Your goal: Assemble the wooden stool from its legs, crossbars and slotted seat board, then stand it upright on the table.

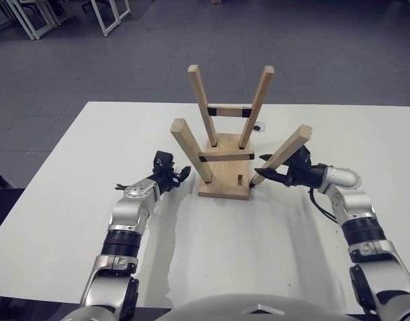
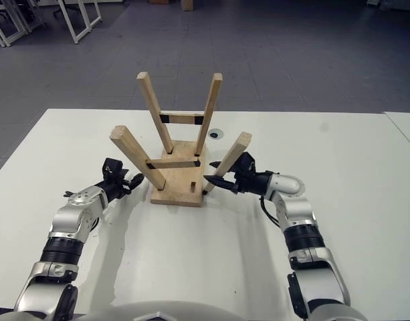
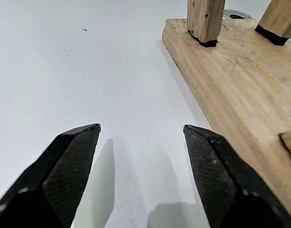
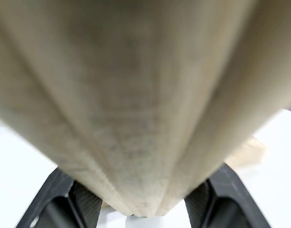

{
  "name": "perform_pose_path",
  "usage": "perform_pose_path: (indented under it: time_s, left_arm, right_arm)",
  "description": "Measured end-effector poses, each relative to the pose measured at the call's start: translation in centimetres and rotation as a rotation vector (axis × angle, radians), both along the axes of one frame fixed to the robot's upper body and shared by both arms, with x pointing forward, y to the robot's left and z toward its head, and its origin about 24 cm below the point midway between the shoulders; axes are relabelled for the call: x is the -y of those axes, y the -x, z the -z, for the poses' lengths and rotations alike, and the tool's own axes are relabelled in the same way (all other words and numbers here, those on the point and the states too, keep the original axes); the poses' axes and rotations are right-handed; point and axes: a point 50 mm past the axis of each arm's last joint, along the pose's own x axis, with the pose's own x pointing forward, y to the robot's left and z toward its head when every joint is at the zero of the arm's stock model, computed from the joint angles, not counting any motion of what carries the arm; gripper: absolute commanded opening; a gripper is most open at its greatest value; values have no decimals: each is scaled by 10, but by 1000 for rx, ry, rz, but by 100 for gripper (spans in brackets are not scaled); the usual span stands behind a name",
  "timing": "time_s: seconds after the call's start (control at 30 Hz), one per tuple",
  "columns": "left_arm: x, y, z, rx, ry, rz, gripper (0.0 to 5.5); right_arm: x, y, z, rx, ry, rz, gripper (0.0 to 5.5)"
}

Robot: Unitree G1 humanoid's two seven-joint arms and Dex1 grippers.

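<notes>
Right claw (image 2: pixel 214 177) pinching tilted leg (image 2: pixel 237 148) | left claw (image 1: pixel 181 175) spread beside seat board (image 1: pixel 225 188)

Legs: 4. These are the far left leg (image 1: pixel 202 103), far right leg (image 1: pixel 257 107), near leg (image 1: pixel 191 150) and tilted leg (image 1: pixel 283 154).
Crossbars: 2, the upper crossbar (image 1: pixel 229 112) and lower crossbar (image 1: pixel 228 156).
Seat board (image 1: pixel 221 187): 1.
Table (image 1: pixel 71 200): 1.
Round table fitting (image 1: pixel 258 127): 1.
Grippers: 2, the left gripper (image 1: pixel 180 175) and right gripper (image 1: pixel 267 168).

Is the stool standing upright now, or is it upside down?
Upside down: the seat board lies flat on the table, and three legs point up.
</notes>
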Motion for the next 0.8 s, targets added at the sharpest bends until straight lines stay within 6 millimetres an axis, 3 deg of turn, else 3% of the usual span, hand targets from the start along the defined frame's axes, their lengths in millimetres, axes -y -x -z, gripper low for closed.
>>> perform_pose_path:
  time_s: [0.1,0.23,0.43,0.8]
  left_arm:
    - [-2,-4,4,-9,4,2,326]
    - [-14,-4,12,-25,-4,-16,326]
    - [-20,-4,12,-25,-8,-25,326]
    - [-13,-7,9,-13,8,-1,326]
  right_arm:
    - [-19,14,0,-43,-47,-56,203]
    - [-22,22,-9,-77,-75,-70,203]
    - [-28,8,-32,-49,-126,-45,203]
    - [-44,-18,-12,-82,-129,-45,203]
